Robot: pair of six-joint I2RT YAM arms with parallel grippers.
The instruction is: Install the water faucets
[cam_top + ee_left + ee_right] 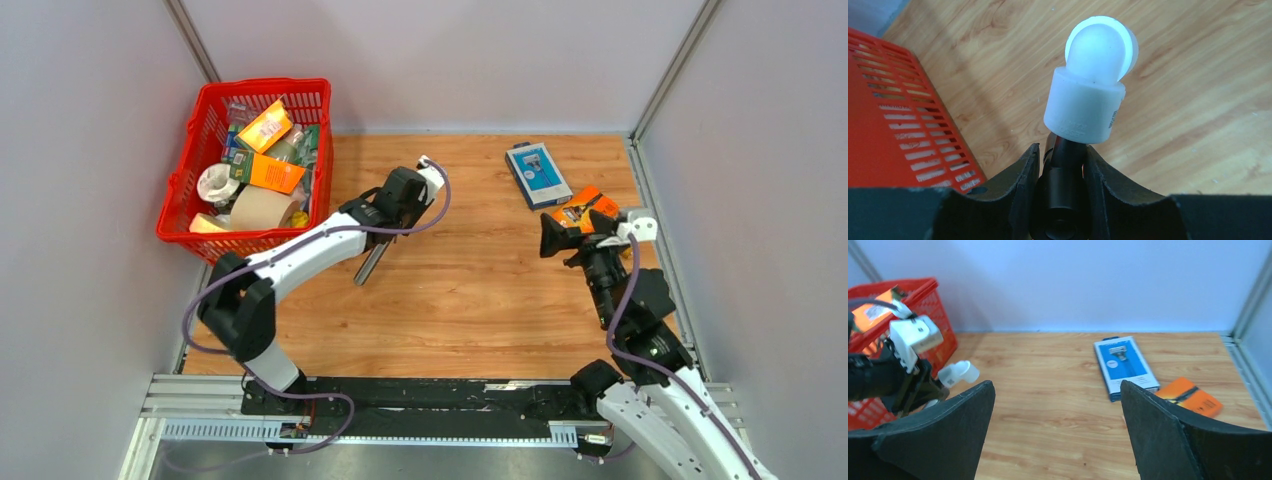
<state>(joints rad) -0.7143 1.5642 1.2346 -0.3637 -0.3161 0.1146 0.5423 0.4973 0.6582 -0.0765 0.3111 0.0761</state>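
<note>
From above, the left gripper [396, 205] hangs over the table [470, 300] just right of the red basket [245, 160], which fills the back-left corner. The dark faucet [370, 262] slants out from under it toward the near edge. A broad stretch of bare wood lies between the two arms. The right gripper [575, 222] sits near the right-hand rail beside the orange packet [585, 203], and the blue box [538, 175] lies just beyond, toward the back wall. In the left wrist view the fingers [1018, 185] are pinched narrow on the faucet [1063, 165], and the white elbow fitting [1088, 100] caps its end just past the fingertips. The basket [898, 130] wall is close on the left, with open planks ahead and to the right. In the right wrist view the fingers [948, 440] stand spread wide with nothing between them but bare table [1058, 355]. The blue box [1125, 367] and orange packet [1193, 397] lie ahead to the right, near the side rail. At the left edge the elbow fitting [959, 374] juts from the other arm, in front of the basket [923, 295].
</note>
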